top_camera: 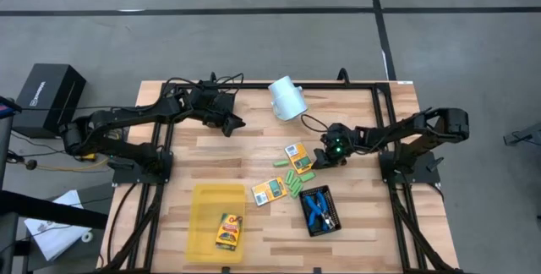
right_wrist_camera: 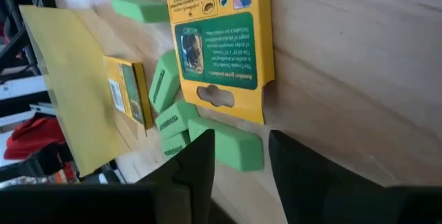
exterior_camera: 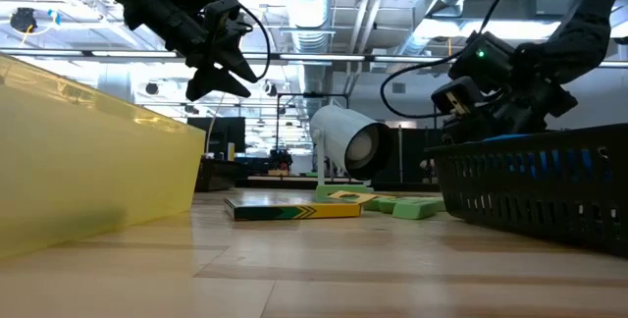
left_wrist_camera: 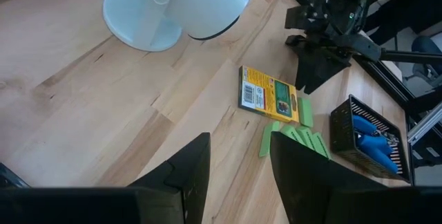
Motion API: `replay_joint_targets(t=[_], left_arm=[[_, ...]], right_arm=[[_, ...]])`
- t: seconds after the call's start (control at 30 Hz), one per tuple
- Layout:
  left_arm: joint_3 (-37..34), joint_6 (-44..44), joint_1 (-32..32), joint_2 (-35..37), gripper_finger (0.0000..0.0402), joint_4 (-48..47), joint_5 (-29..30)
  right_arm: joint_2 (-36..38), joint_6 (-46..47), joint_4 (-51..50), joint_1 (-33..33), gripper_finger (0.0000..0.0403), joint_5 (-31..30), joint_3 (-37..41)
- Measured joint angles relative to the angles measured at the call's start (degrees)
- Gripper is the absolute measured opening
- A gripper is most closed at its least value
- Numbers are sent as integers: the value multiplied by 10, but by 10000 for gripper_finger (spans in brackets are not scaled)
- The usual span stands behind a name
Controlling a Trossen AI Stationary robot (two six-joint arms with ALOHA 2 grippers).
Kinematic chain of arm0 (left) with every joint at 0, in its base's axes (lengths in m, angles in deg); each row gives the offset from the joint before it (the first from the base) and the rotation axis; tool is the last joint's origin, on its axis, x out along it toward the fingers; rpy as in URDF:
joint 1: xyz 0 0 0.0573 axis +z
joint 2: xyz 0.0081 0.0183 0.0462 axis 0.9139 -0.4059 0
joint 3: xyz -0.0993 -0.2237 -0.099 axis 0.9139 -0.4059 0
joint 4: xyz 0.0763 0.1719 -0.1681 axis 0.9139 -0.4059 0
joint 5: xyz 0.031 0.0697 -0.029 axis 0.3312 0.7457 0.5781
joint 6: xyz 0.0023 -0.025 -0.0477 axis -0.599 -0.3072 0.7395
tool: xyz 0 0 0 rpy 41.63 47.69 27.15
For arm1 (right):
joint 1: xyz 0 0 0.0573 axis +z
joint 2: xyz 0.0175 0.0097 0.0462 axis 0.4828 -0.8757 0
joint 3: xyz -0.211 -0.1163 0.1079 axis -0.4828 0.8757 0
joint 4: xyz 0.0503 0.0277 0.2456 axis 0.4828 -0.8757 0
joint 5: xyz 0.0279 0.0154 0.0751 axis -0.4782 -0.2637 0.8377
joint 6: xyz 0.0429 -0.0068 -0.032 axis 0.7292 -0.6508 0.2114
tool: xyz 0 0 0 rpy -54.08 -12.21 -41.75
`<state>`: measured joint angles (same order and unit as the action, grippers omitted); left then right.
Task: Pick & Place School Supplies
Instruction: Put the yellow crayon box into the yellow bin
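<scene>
An orange-yellow box [top_camera: 296, 156] lies flat at the table's middle and a second box [top_camera: 270, 191] lies nearer, beside the yellow tray. A third box [top_camera: 228, 232] lies inside that tray. Several light-green pieces [top_camera: 296, 181] lie flat between the two boxes. Two blue-handled tools [top_camera: 318, 208] rest in a black mesh tray. My right gripper [top_camera: 325, 157] is part open, low at the table just right of the middle box [right_wrist_camera: 221, 44], near the green pieces [right_wrist_camera: 231, 144]. My left gripper [top_camera: 232, 124] is part open, raised over the far left part of the table.
A white drum-shaped device stands on its base at the far edge. The yellow tray [top_camera: 207, 198] sits near the front left, and the black mesh tray [top_camera: 331, 219] sits near the front right. Bare wood lies under the left gripper.
</scene>
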<state>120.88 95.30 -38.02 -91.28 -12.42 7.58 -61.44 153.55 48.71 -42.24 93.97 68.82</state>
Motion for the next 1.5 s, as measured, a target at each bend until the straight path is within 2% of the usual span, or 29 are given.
replay_joint_targets(t=[0.27, 0.47, 0.57, 0.73, 0.9, 1.07, 1.13, 1.17, 1.3, 1.37, 1.5], left_arm=[[0, 0, 0, 0, 145, 0, 0], [0, 0, 0, 0, 145, 0, 0], [0, 0, 0, 0, 145, 0, 0], [0, 0, 0, 0, 145, 0, -1], [0, 0, 0, 0, 145, 0, -1], [0, -2, 0, 0, 145, 1, -1], [0, -3, 0, 0, 145, 0, -1], [0, -3, 0, 0, 145, 1, -1], [0, -3, 0, 0, 145, 1, -2], [0, -3, 0, 0, 145, 1, -2], [0, -3, 0, 0, 145, 1, -2]], right_arm=[[0, 10, 9, -1, 130, -18, 0], [6, -3, 1, -30, 131, 8, 0], [14, -7, 48, -69, 134, 2, 4], [58, 4, 185, -127, 136, -3, -17], [121, -25, 205, -154, 133, -16, -94], [157, -82, 198, -160, 135, -31, -238], [160, -116, 150, -150, 136, -35, -316], [160, -140, 94, -140, 136, -37, -357], [129, -284, -238, -49, 131, -72, -530], [105, -335, -387, 3, 129, -110, -587], [65, -339, -435, 91, 128, -172, -619]])
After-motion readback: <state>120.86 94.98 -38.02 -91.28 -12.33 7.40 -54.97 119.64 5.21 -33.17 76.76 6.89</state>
